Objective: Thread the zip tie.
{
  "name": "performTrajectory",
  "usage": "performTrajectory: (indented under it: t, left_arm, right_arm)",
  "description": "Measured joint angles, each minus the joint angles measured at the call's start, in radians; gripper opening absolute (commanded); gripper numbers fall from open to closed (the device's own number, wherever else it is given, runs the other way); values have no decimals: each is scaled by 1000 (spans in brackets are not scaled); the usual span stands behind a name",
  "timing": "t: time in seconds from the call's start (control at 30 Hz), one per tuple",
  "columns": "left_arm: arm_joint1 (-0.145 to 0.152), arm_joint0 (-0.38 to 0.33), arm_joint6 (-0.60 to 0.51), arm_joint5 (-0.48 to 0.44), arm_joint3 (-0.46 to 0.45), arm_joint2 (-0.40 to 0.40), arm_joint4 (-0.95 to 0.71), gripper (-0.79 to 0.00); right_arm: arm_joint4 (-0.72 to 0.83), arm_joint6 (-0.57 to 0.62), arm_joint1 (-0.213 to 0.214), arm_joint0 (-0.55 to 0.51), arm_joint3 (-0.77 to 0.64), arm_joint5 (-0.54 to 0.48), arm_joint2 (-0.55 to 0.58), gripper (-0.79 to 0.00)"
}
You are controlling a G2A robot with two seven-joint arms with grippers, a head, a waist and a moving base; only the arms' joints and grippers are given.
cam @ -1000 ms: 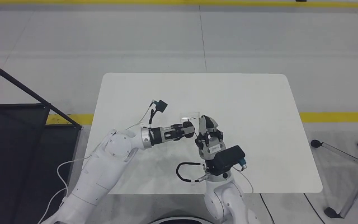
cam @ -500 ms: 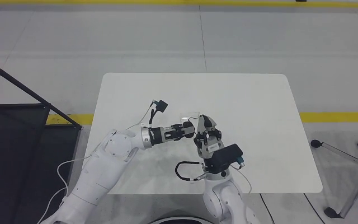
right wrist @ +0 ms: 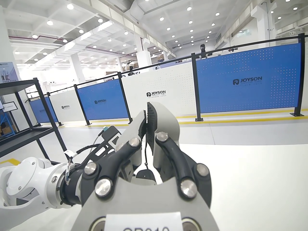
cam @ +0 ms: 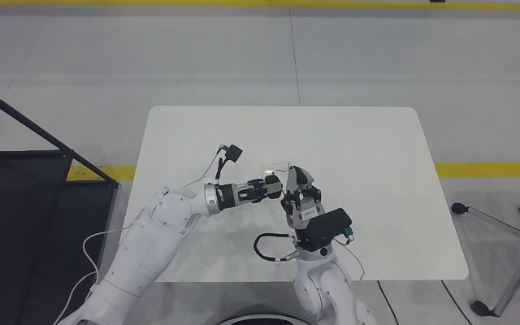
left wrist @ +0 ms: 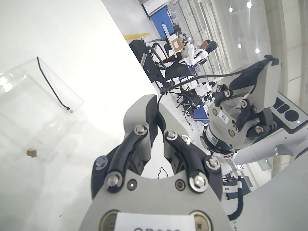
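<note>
The left gripper (left wrist: 156,111) has its pads pinched tight on a thin black zip tie (left wrist: 163,90). The right gripper (right wrist: 147,121) is closed on the same strap. The tie stretches in the air between them, near a clear tray (left wrist: 14,111) that holds a second zip tie (left wrist: 51,85).

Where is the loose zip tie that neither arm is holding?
In the left wrist view the loose zip tie lies in the clear plastic tray on the white table, apart from the left end effector.
</note>
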Motion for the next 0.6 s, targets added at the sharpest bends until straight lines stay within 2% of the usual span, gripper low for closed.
performTrajectory:
  t: [0.6]
  left_arm:
    - [3,-3,1,3,0,5,-2,-785]
  right_arm:
    - [0,11,-4,9,10,-1,-2,-785]
